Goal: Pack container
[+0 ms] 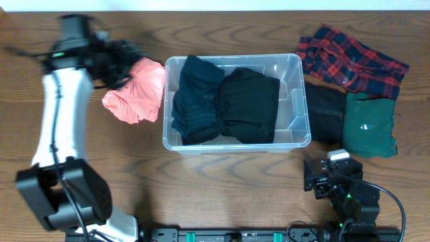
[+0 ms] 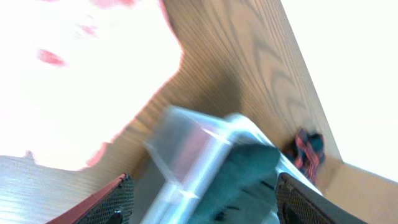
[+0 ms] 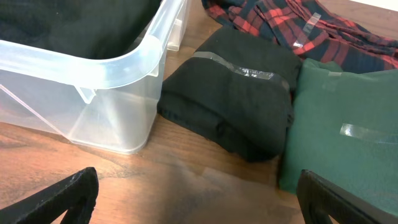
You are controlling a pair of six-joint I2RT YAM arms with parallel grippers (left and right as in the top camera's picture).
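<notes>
Wood-grain table (image 1: 222, 181), clear rectangular container (image 1: 294, 87) with rounded corners, black garments (image 1: 252, 104) inside, right of wide-spread left gripper (image 2: 203, 182), ahead-left of right gripper (image 3: 198, 175), likewise spread wide.

clothes (image 1: 225, 104) lie in the container (image 1: 293, 64), one garment (image 1: 138, 91) left, a pile (image 1: 349, 101) right of it.

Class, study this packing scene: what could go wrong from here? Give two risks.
1. The pink garment lies crumpled beside the container. When it is lifted, it may drape over the rim instead of dropping inside.
2. The folded black garment touches the green garment. The open right end effector might drag both together.
</notes>
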